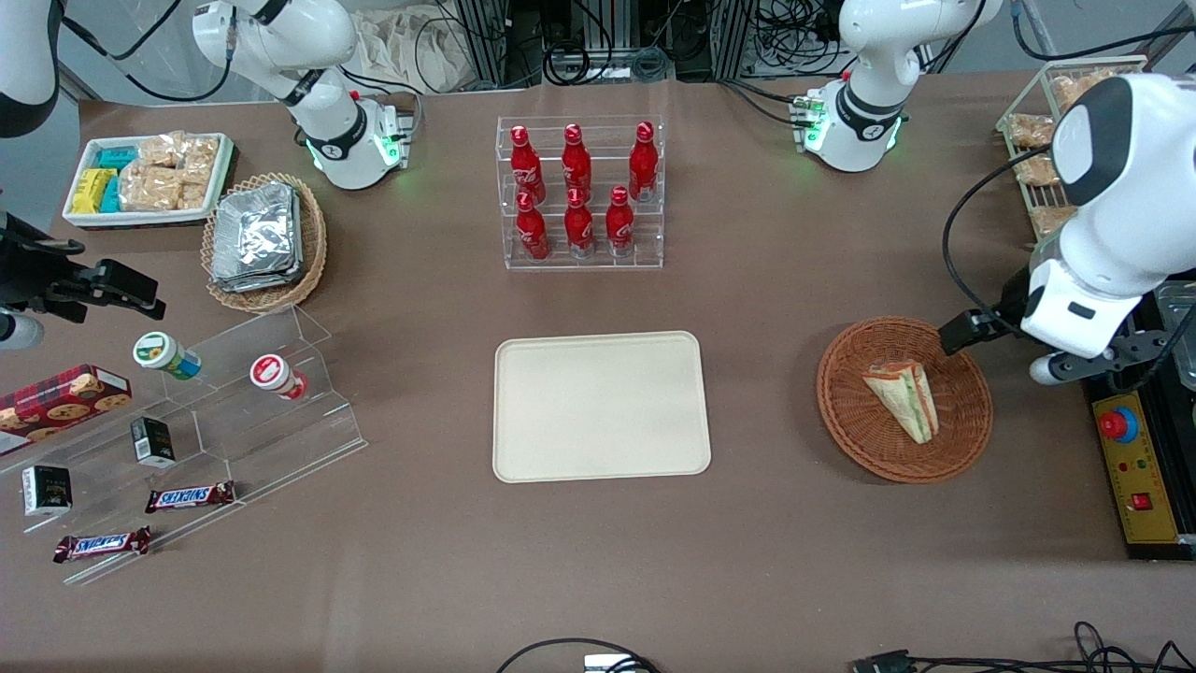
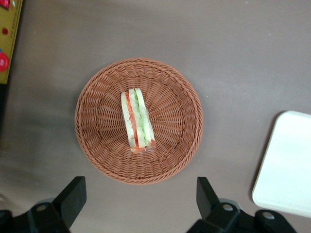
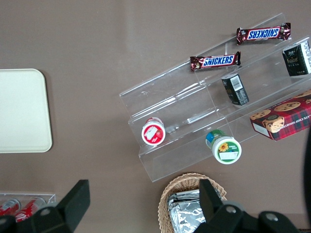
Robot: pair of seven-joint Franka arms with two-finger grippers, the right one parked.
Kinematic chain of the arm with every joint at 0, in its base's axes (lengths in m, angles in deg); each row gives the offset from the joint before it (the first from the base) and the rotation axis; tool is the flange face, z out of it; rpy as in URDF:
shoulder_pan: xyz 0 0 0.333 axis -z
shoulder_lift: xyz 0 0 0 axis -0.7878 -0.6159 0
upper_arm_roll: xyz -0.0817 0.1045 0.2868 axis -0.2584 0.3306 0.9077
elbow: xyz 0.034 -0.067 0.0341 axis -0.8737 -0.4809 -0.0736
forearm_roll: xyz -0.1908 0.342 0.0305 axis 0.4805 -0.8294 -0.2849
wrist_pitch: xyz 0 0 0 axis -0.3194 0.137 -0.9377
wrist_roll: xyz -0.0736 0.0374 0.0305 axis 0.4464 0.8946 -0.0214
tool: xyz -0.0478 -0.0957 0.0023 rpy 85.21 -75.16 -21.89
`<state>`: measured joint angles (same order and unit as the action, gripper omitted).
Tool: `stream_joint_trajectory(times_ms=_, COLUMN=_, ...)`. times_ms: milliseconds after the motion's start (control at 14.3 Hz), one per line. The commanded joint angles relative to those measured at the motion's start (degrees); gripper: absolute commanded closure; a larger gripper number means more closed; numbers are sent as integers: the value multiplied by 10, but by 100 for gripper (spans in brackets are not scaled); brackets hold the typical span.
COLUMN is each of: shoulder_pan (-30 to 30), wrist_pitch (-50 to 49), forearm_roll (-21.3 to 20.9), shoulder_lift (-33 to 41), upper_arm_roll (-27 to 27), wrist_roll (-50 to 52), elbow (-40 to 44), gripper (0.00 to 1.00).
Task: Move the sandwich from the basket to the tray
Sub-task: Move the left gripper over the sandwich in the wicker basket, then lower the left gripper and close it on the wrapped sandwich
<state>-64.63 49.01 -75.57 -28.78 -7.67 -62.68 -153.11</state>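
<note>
The sandwich [image 1: 902,400] [image 2: 137,121], a pale wedge with green and orange-red layers, lies in the round reddish-brown basket [image 1: 962,439] [image 2: 180,111] toward the working arm's end of the table. The cream tray [image 1: 600,407] [image 2: 286,165] [image 3: 22,109] lies bare at the table's middle. My gripper [image 1: 1060,365] [image 2: 141,187] hovers high above the table just off the basket's rim, toward the working arm's end. It is open wide, and only bare table and the basket's rim show between its black fingers [image 2: 73,194].
A rack of red bottles [image 1: 579,192] stands farther from the front camera than the tray. A yellow control box with a red button [image 1: 1135,467] sits beside the basket. A clear stepped stand [image 1: 234,411], a foil-pack basket [image 1: 262,238] and a white snack bin [image 1: 149,178] lie toward the parked arm's end.
</note>
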Motion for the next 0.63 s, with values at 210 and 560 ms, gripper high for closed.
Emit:
stream_joint_trajectory(times_ms=210, shoulder_pan=-20, wrist_pitch=117, forearm_roll=5, shoulder_lift=-25, upper_arm_roll=1, wrist_roll=78, elbow=-95, gripper=0)
stream_joint_trajectory(times_ms=560, shoulder_pan=-37, wrist_pitch=240, forearm_roll=-1, shoulder_lift=-95, upper_arm_roll=6, wrist_roll=158, elbow=-148, gripper=0)
